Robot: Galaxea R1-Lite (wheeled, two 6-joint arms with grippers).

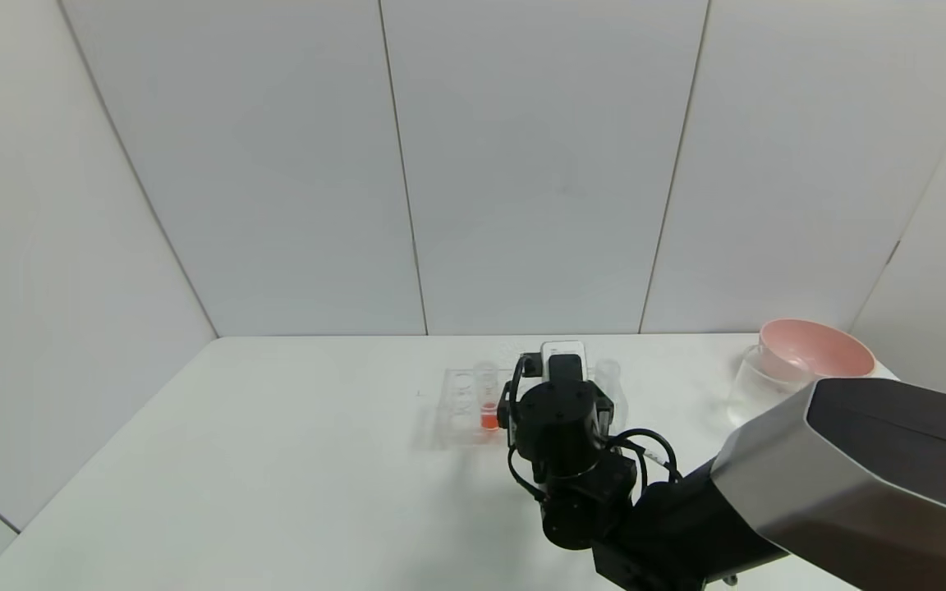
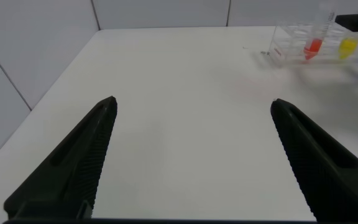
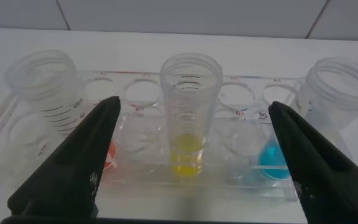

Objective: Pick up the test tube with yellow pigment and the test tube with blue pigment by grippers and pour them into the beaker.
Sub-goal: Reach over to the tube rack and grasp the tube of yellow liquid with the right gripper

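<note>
Yellow tube (image 3: 188,112) upright in rack (image 3: 135,177), centred between spread right claw (image 3: 194,158) fingers; left claw (image 2: 194,155) spread.

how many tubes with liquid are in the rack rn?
3, side by side in the rack: the red-orange tube at one end, the test tube with yellow pigment in the middle, the test tube with blue pigment at the other end. None seem hidden.
</note>
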